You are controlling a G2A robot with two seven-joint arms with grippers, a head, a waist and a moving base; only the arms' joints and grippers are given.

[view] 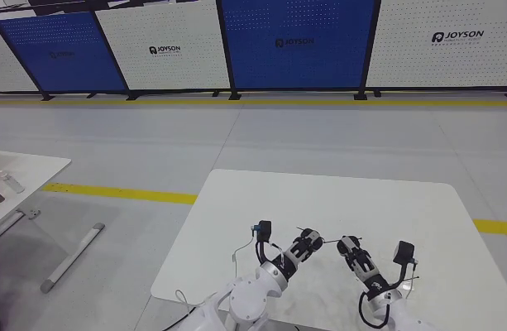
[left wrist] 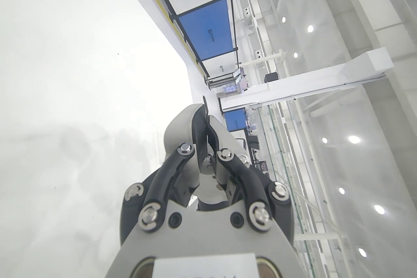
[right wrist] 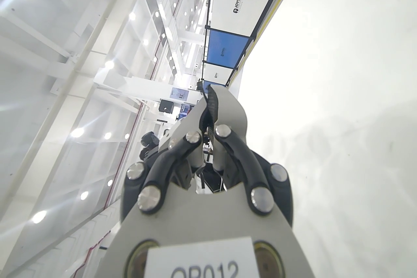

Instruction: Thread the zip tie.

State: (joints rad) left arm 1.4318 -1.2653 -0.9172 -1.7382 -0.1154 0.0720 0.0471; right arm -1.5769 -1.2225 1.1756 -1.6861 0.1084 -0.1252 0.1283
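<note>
Left wrist view: thin black plastic zip tie [left wrist: 205, 103] pokes past the left gripper [left wrist: 205, 118], whose fingers pinch together on it
Right wrist view: right gripper [right wrist: 208, 98] clamped narrow on the strip too (a short black tip shows beyond)
Top view: both hover close together over the matte white rectangular table [view: 336, 194]
Risk: the slick, springy strip could twist or slip between the pads, so the tail misses the head's small slot
Materials: smooth grey finger shells, ribbed black pads

Tip to tip, almost touching!
White-and-black left gripper [left wrist: 205, 116] and matching right gripper [right wrist: 210, 100] angle toward each other, jaws clamped tight.
</note>
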